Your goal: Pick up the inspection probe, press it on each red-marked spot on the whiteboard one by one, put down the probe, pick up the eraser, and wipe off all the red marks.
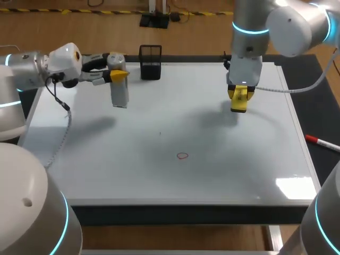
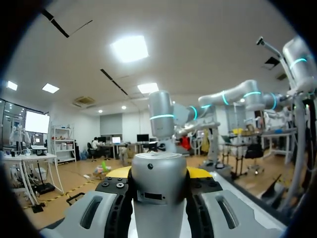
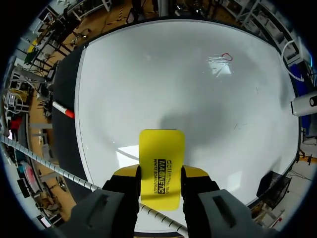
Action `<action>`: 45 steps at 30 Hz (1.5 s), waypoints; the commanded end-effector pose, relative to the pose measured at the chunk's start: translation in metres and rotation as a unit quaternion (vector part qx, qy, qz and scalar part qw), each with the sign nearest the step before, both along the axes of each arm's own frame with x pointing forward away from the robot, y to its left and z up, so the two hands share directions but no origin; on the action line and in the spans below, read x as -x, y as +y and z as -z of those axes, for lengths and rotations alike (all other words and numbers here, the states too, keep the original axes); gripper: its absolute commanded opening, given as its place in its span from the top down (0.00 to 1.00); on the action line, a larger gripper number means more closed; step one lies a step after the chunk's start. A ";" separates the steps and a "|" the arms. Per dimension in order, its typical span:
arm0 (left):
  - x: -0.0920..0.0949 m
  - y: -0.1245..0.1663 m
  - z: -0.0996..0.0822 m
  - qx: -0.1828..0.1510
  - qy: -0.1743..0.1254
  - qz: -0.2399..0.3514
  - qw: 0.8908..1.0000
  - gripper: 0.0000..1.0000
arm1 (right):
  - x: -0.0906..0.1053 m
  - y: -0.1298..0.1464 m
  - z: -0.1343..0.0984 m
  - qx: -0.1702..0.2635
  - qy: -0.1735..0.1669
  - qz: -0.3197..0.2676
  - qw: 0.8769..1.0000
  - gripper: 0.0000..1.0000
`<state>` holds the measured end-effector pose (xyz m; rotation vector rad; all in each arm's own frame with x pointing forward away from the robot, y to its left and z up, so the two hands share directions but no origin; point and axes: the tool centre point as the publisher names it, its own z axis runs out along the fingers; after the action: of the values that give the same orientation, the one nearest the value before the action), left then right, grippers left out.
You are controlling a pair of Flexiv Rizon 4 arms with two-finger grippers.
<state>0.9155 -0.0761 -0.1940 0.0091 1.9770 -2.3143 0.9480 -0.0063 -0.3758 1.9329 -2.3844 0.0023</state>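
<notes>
My right hand pinches eraser, upper right, poised to wipe red mark at centre; left hand clamps probe upper left, on the move.

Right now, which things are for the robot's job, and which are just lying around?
For the job:
- inspection probe, in the left gripper
- yellow eraser, in the right gripper
- whiteboard
- red mark

Just lying about:
- black mesh holder, not in use
- red marker, beside the whiteboard
</notes>
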 end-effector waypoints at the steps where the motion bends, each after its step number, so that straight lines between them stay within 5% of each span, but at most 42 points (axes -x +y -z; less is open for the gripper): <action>1: 0.017 -0.020 0.002 0.008 0.000 0.027 1.000 1.00 | -0.001 -0.001 -0.001 0.001 0.000 -0.001 1.000 1.00; 25: 0.123 -0.119 0.010 0.045 0.012 0.194 0.980 1.00 | -0.001 -0.001 -0.001 0.001 0.000 -0.001 1.000 1.00; 45: 0.163 -0.151 0.030 0.053 0.046 0.212 0.975 1.00 | -0.001 -0.001 -0.001 0.001 0.000 -0.001 1.000 1.00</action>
<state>0.7553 -0.2221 -0.2189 0.3800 2.0700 -2.7193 0.9480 -0.0063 -0.3758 1.9327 -2.3845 0.0023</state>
